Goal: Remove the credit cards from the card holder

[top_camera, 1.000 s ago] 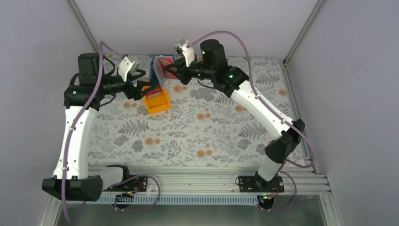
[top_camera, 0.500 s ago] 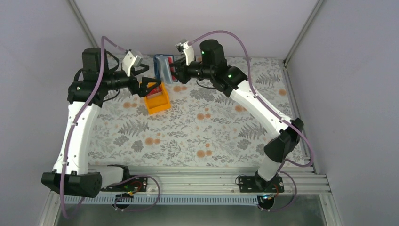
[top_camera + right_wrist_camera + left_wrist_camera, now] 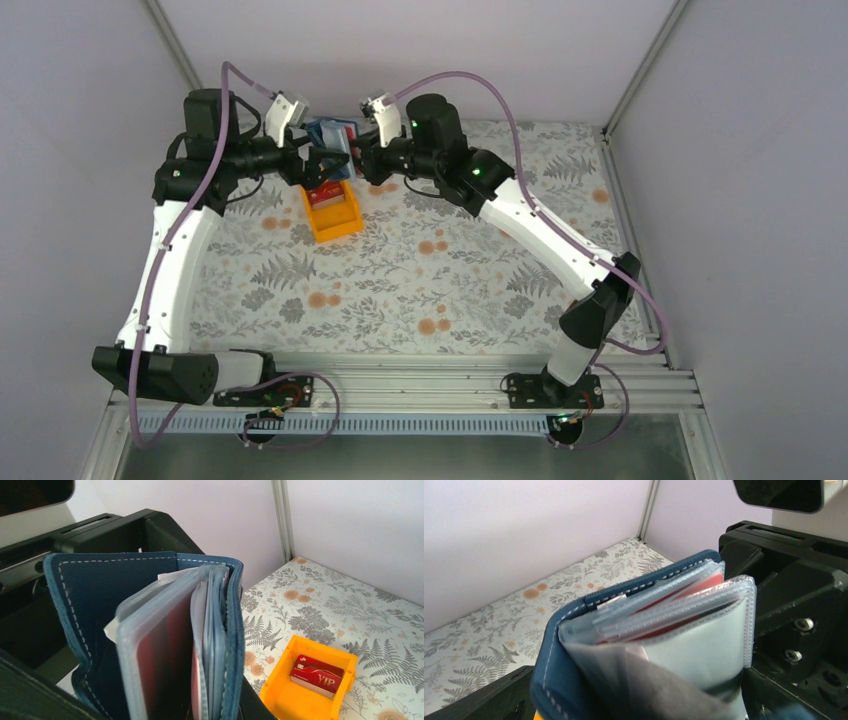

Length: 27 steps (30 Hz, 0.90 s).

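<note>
Overhead, the small blue bifold card holder (image 3: 330,134) hangs aloft near the orange plastic tray (image 3: 340,226), pinched at its base by the right gripper (image 3: 360,158). Its red credit cards (image 3: 696,587) stand edge-on toward the nearer left gripper (image 3: 318,163), whose fingers flank it; whether they clamp, I cannot tell.

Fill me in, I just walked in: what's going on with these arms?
The right gripper holds the open blue wallet up in the air, and the left gripper is at it too, its grip unclear. Red cards sit inside the wallet. A stack of red cards lies in the orange tray.
</note>
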Available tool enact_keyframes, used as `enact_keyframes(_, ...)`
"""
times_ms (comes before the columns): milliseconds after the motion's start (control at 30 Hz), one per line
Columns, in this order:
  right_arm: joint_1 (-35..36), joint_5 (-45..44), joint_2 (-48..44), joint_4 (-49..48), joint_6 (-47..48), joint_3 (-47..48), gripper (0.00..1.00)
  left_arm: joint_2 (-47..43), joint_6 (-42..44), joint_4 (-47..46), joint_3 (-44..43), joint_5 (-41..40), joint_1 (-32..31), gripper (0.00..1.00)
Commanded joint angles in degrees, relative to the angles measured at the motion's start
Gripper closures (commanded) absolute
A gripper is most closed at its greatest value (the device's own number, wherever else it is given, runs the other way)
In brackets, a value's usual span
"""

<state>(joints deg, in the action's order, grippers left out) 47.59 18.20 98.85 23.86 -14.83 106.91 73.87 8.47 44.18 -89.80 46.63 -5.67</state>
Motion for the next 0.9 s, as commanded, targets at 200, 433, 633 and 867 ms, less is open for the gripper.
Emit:
enact_keyframes(200, 1.2, 10.2, -2.1, -2.0, 3.2, 2.2, 0.96, -1.0, 1.4, -1.8, -0.1, -2.4, 0.7, 0.33)
enact_keyframes(433, -0.9, 17.1, -4.6, -3.3, 3.9, 0.5, 0.96, -2.8, 2.8, -1.1, 0.6, -1.0, 0.7, 0.8)
enact_keyframes(633, -2.9, 19.7, -7.0, -2.5, 6.6, -1.7, 0.83, -3.8, 4.5, 0.2, 1.7, 2.1, 0.7, 0.98)
enact_keyframes(867, -4.8, 20.5, -12.9, 2.0, 15.2, -6.3, 0.18, -3.9, 4.0, 0.1, 3.0, 1.8, 0.7, 0.98)
